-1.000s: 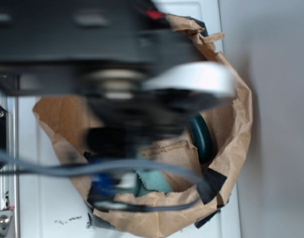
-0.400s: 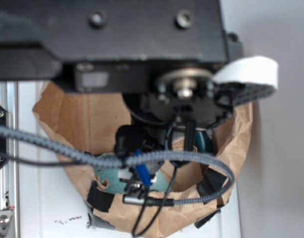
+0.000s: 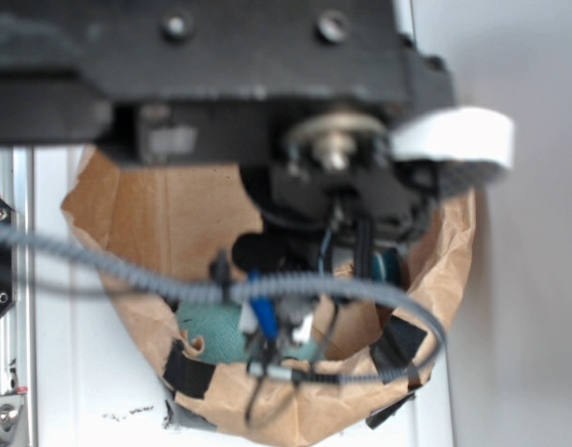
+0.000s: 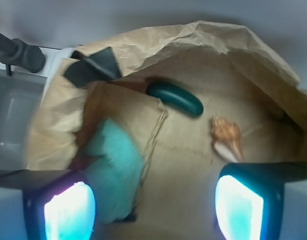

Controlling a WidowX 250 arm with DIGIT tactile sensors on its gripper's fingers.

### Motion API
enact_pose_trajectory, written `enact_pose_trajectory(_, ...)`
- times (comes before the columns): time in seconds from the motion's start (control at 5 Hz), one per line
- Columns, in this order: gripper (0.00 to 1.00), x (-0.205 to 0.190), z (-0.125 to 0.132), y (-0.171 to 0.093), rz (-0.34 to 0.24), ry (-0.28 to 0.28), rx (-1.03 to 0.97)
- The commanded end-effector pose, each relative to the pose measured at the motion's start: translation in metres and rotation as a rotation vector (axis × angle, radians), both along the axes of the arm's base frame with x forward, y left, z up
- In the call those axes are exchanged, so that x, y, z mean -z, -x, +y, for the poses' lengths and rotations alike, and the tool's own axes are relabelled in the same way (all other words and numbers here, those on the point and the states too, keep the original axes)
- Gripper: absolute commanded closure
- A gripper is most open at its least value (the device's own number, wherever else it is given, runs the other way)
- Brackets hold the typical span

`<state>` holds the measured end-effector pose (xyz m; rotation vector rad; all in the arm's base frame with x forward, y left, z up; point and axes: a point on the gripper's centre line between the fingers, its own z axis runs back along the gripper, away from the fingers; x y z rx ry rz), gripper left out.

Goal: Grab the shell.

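The gripper (image 4: 153, 207) hangs above the floor of a brown paper bag (image 4: 203, 40), its two fingers (image 4: 68, 212) spread wide with nothing between them. The shell (image 4: 227, 139) lies on the bag floor just in front of the right finger and partly behind it, so it sits off to the right of the gap, not centred in it. Its knobbly orange whorl is at the far end, toward the bag's back wall, and the paler tapering tail runs toward the camera and slightly right, disappearing behind the right fingertip; the long axis thus lies roughly along the direction the wrist view looks, tilted a little. A dark green oblong (image 4: 174, 98) lies farther back and left, apart from the shell, and a teal cloth (image 4: 113, 165) is bunched on the left, near the left finger. The main risk, as I judge it, is a straight descent: the right finger would come down on the tail, tipping or skidding the shell instead of straddling it. Closing along the long axis could also squirt it out, since the tail is thin and pointed. The left finger may snag the cloth. In the exterior view the arm (image 3: 221, 56) hides the shell entirely.
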<state>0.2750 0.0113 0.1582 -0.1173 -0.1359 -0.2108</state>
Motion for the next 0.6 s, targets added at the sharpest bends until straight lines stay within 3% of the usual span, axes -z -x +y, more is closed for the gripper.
enact_pose_trajectory(0.0,0.0,0.03,0.022,-0.031,-0.05,0.025,0.078)
enact_pose_trajectory(0.4,0.0,0.071,0.045,-0.021,-0.004,-0.054,0.133)
